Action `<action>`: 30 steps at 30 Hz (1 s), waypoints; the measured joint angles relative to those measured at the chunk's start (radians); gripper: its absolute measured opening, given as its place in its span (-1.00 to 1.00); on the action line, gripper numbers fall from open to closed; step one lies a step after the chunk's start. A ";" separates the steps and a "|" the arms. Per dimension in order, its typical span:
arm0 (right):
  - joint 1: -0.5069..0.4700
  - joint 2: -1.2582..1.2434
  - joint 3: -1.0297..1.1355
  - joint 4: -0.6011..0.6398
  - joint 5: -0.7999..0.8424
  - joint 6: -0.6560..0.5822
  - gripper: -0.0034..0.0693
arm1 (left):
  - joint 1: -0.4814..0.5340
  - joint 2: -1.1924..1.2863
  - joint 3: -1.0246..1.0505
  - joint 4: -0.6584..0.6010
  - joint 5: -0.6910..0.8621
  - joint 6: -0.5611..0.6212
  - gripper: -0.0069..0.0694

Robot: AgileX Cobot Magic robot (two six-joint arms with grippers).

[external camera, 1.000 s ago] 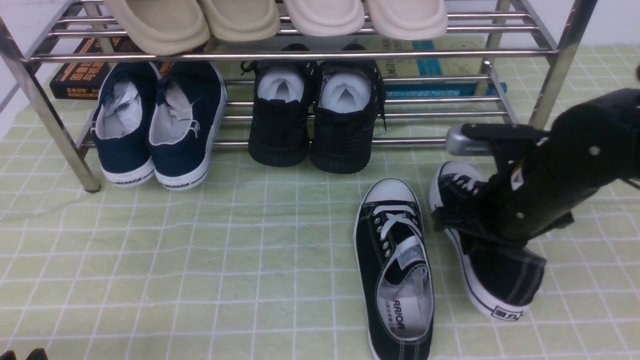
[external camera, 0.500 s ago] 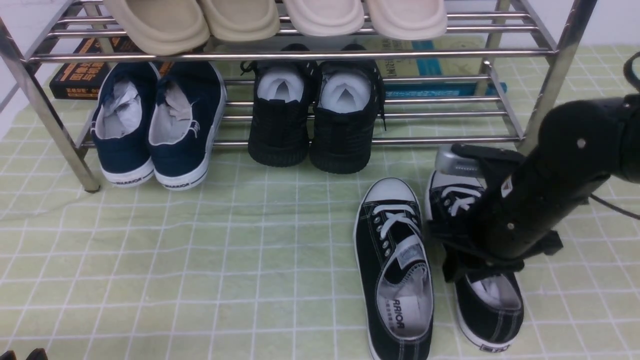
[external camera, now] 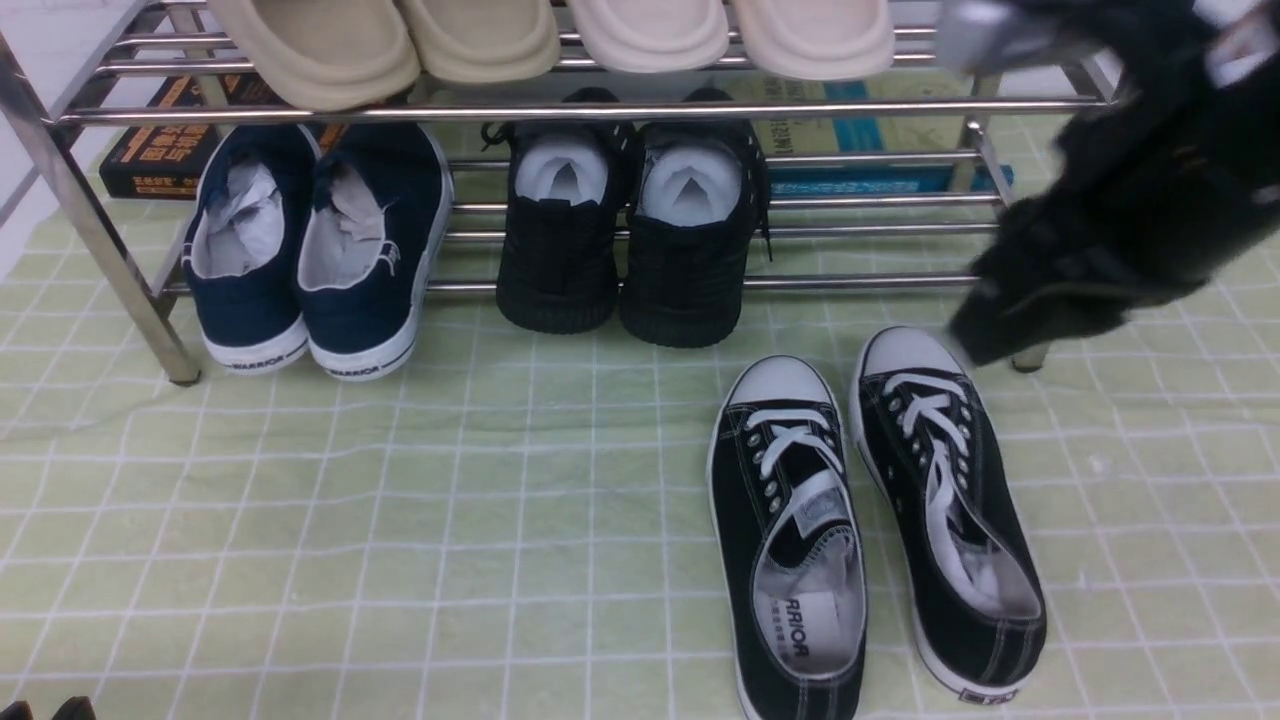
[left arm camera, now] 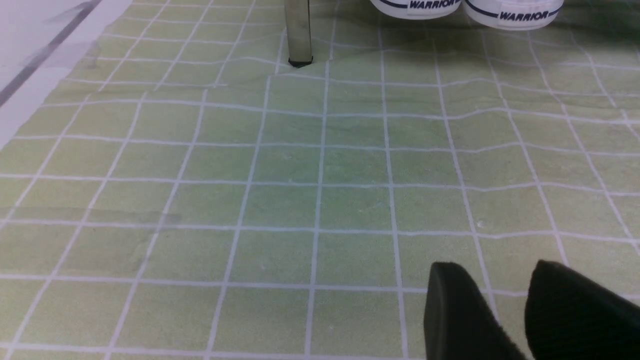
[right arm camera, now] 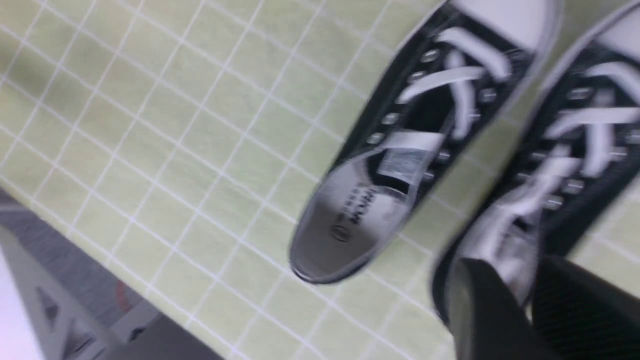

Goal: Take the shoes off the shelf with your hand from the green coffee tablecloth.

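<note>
The two black canvas shoes with white laces lie side by side on the green tablecloth [external camera: 400, 500], toes toward the shelf [external camera: 600, 108]: the left one [external camera: 790, 530] and the right one [external camera: 945, 510]. Both show in the right wrist view, the left shoe [right arm camera: 395, 165] and the right shoe [right arm camera: 565, 165]. My right gripper [external camera: 975, 345] is blurred, lifted above and behind the right shoe, slightly open and empty [right arm camera: 525, 285]. My left gripper [left arm camera: 492, 270] hovers low over bare cloth, slightly open and empty; only its tips show in the front view [external camera: 45, 708].
Navy slip-ons [external camera: 315, 250] and black mesh shoes [external camera: 630, 240] sit on the lower tier; beige slippers [external camera: 550, 35] sit on the top tier. Books [external camera: 150, 150] lie behind the rack. A rack leg [left arm camera: 298, 30] stands ahead of the left gripper.
My right gripper set the right shoe flat beside the left one, let go of it, and rose up and back to the right. The left arm has not moved.
</note>
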State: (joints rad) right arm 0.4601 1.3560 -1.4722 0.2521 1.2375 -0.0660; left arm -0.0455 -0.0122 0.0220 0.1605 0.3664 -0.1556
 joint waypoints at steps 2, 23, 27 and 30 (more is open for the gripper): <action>0.000 -0.042 0.011 -0.018 0.002 0.000 -0.52 | 0.000 0.000 0.000 0.000 0.000 0.000 -0.19; 0.000 -0.917 0.974 -0.066 -0.729 0.021 -0.82 | 0.000 0.000 0.000 0.000 0.000 0.000 -0.19; 0.000 -0.972 1.122 -0.065 -0.982 0.021 -0.81 | 0.000 0.000 0.000 0.000 0.000 0.000 -0.19; 0.000 -0.984 1.204 -0.065 -1.081 0.021 -0.81 | 0.000 0.000 0.000 0.000 0.000 0.000 -0.19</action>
State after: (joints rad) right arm 0.4601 0.3717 -0.2679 0.1871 0.1561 -0.0451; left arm -0.0455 -0.0122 0.0220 0.1605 0.3664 -0.1556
